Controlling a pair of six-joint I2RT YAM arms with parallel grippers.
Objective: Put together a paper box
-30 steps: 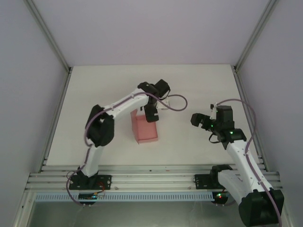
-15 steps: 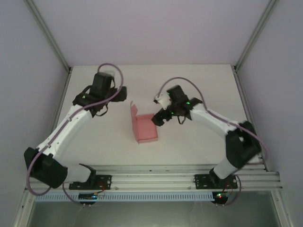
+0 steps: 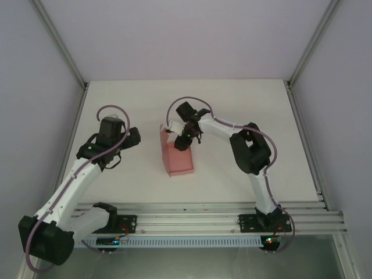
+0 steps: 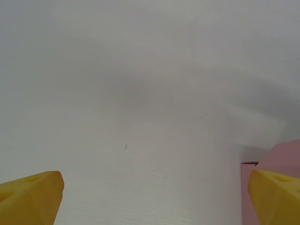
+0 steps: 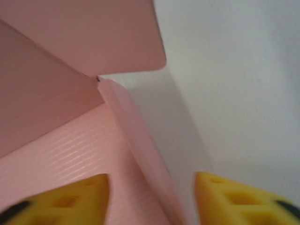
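Observation:
The pink paper box (image 3: 179, 160) lies at the middle of the table, its tray part open upward and a flap raised at its far left corner. My right gripper (image 3: 182, 141) hangs over the box's far end. In the right wrist view the right gripper (image 5: 152, 197) straddles a thin side wall (image 5: 140, 145) of the paper box (image 5: 56, 140), one yellow fingertip inside and one outside, with a gap on each side. A raised flap (image 5: 93, 33) stands beyond it. My left gripper (image 3: 133, 138) is left of the box, apart from it. The left gripper (image 4: 152, 197) is wide open over bare table, the paper box (image 4: 281, 157) at its right edge.
The white table (image 3: 244, 104) is walled by pale panels on three sides. An aluminium rail (image 3: 186, 218) with both arm bases runs along the near edge. Bare table lies on all sides of the box.
The right gripper moved left onto the box's far end and its jaws narrowed round the wall. The left arm drew back toward the near left, away from the box.

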